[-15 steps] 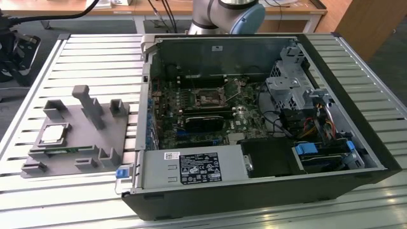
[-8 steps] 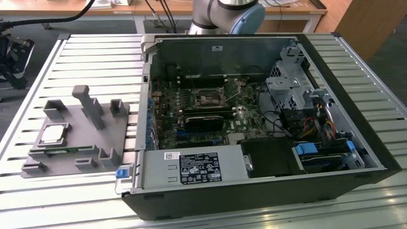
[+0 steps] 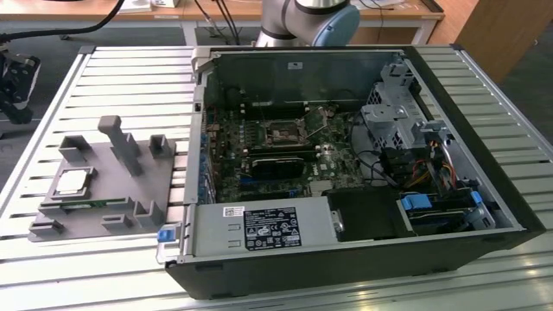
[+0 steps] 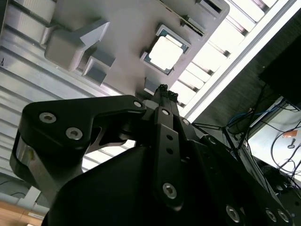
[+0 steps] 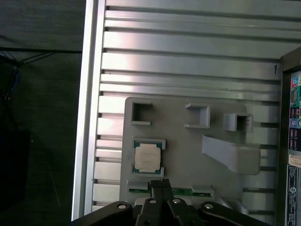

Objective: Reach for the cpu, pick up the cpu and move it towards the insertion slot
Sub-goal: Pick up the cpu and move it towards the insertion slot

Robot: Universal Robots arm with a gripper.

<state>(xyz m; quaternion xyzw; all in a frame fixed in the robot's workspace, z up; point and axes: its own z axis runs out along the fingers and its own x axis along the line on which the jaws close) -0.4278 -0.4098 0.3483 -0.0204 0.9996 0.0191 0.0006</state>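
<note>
Hovering above the grey holder tray [image 5: 183, 150], the gripper [image 5: 162, 181] has its jaws pressed together with nothing between them; in the second wrist view the black gripper [image 4: 165, 89] shows the same closed tips. In both wrist views those tips appear close to the cpu [image 5: 147, 157], but how high they stand over it I cannot tell.

The cpu lies flat in a square pocket of the tray, silvery top upward and apart from the gripper. In the second wrist view the cpu [image 4: 164, 51] sits bright inside its darker rim on the holder tray [image 4: 127, 28]. A green memory stick [image 5: 183, 191] lies in a slot of the tray just beside the cpu pocket, partly hidden behind the jaws.

In the exterior view the holder tray [image 3: 112, 188] rests on the slatted metal worktop [image 3: 129, 78], on the exterior view's left of an open computer case [image 3: 346, 265] and just beside it. There the cpu [image 3: 71, 182] lies near the tray's outer side, with the memory stick [image 3: 87, 206] next to it. The insertion slot [image 3: 283, 134], a dark square socket with a metal frame, sits on the motherboard inside the case, well apart from the cpu. The robot arm [image 3: 315, 19] rises behind the case.
</note>
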